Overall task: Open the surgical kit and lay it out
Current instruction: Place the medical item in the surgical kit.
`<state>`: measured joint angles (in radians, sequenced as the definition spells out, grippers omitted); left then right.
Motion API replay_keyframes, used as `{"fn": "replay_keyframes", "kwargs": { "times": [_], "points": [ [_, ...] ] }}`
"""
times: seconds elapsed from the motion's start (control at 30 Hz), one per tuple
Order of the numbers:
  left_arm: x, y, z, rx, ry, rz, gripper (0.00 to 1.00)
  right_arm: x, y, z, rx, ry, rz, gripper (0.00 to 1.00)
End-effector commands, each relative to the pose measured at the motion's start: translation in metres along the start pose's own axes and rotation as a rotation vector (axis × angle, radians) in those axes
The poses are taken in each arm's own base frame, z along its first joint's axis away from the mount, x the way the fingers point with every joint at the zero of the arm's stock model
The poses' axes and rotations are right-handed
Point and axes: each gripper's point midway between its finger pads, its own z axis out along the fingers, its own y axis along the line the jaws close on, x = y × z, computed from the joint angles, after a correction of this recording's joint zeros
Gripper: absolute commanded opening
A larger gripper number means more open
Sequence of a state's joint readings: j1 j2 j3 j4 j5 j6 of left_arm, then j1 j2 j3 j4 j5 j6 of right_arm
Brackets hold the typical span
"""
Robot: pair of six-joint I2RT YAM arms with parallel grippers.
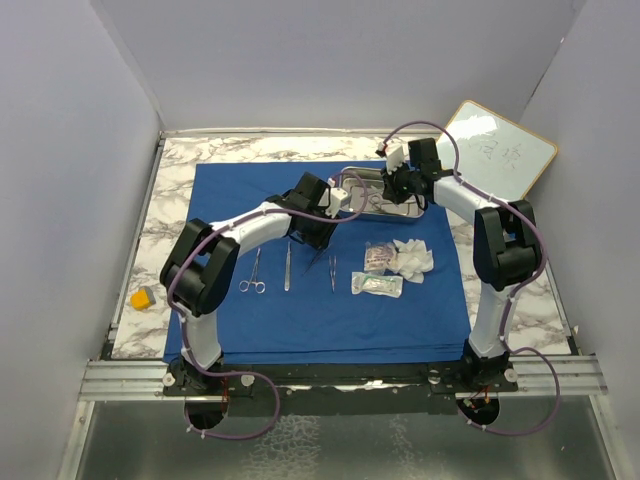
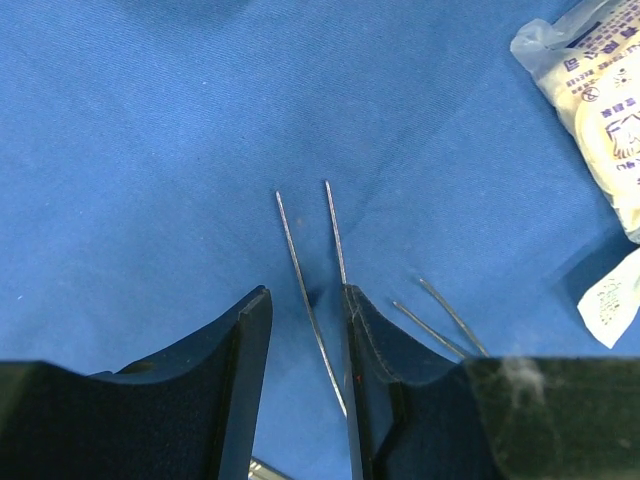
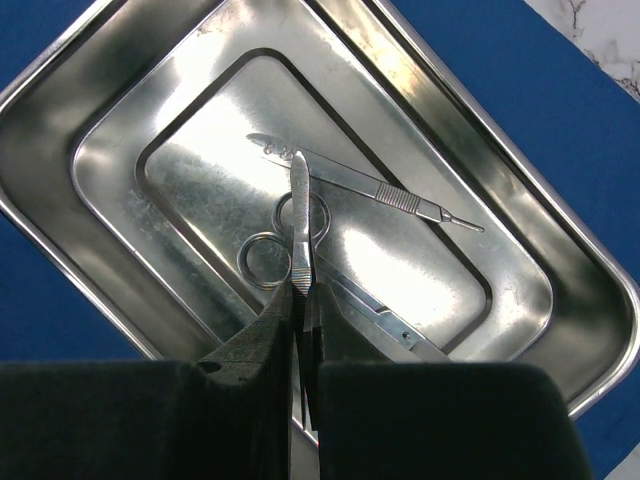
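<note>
The royal-blue cloth [image 1: 330, 310] of the surgical kit lies spread flat on the table. My left gripper [image 2: 306, 292] hangs low over it, jaws apart. Thin steel tweezers [image 2: 300, 250] run between the fingers, one prong along the right finger [image 2: 375, 340], clear of the left one. A second pair of tweezers [image 2: 445, 320] lies just right of them. My right gripper [image 3: 303, 295] is shut on a slim ribbed steel instrument [image 3: 300, 210] above the steel tray [image 3: 120, 120], which holds scissors [image 3: 262, 258] and a scalpel handle [image 3: 380, 185]. White gauze [image 1: 412, 258] and clear packets [image 1: 377, 285] lie on the cloth.
Scissors [image 1: 252, 272] and a straight instrument [image 1: 287, 268] lie in a row on the cloth's left half. A small yellow-orange block [image 1: 143, 297] sits on the marble at the left. A wood-framed whiteboard [image 1: 497, 150] leans at the back right. Grey walls enclose the table.
</note>
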<state>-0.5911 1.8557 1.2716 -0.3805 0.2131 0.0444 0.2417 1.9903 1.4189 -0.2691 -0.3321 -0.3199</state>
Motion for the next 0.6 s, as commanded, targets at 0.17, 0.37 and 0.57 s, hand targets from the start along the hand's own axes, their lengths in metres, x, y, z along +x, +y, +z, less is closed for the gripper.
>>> {"fn": "replay_keyframes", "kwargs": {
  "times": [0.17,0.37,0.57],
  "points": [
    [-0.002,0.002,0.012,-0.001,0.026,-0.006,0.32,-0.011,-0.005,-0.011,0.024,-0.035,-0.025,0.01],
    [0.001,0.004,0.019,-0.01,0.04,-0.029,0.28,-0.008,-0.004,-0.011,0.02,-0.031,-0.024,0.01],
    [0.003,0.006,0.023,-0.016,0.051,-0.039,0.22,-0.006,-0.004,-0.009,0.017,-0.027,-0.025,0.01]
  ]
}}
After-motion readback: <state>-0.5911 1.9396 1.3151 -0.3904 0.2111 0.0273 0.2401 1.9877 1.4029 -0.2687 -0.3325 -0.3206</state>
